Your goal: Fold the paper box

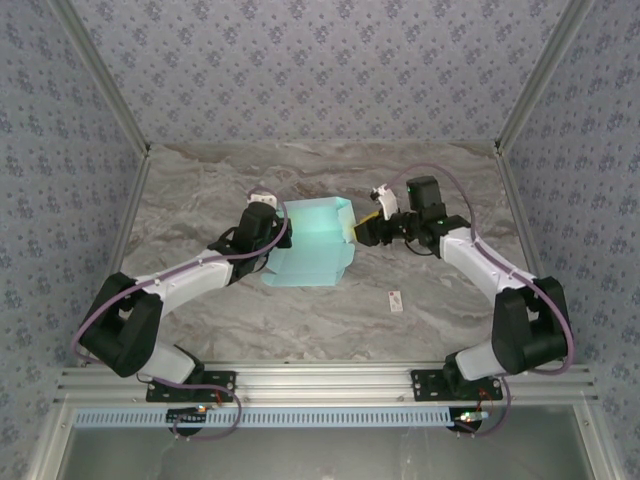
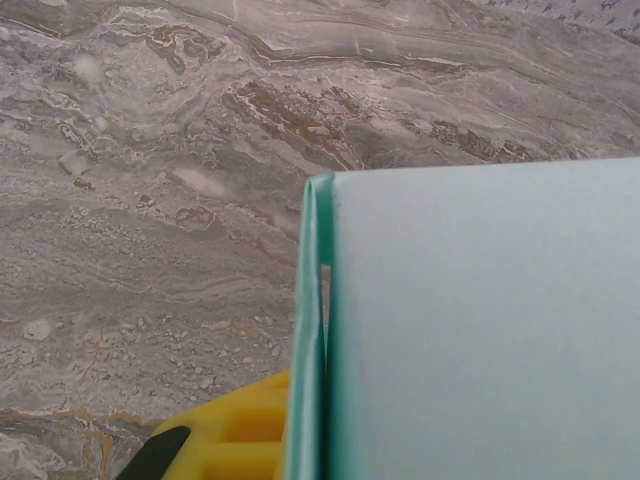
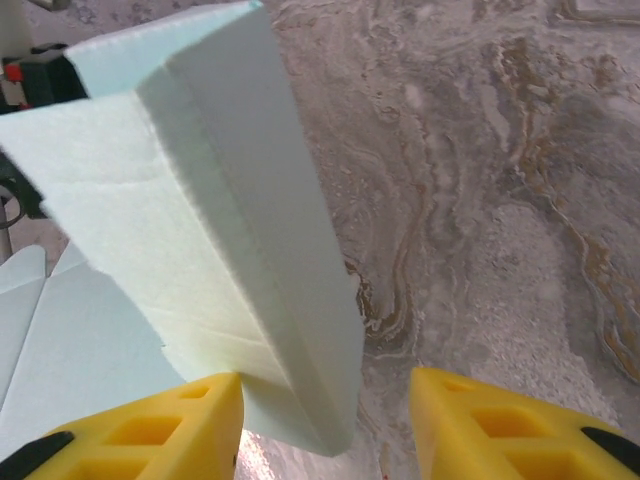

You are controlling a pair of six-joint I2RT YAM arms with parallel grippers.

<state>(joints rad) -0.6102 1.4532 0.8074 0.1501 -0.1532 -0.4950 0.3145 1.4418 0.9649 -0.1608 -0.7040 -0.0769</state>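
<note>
Paper box: thin, matte, pale turquoise card, creased and partly raised, with its lower panel lying flat. It is located mid-table on the grey veined marble-look table. Left gripper is clamped on the box's left wall. Right gripper is held unclosed, with a raised, folded wall of the card standing between its ribbed yellow fingers. A small white tag is noted lying apart, nearer the right arm.

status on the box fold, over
Left gripper shut on left edge of paper box. Right gripper open, straddling its raised right flap. White tag lies apart, nothing blocking.
</note>
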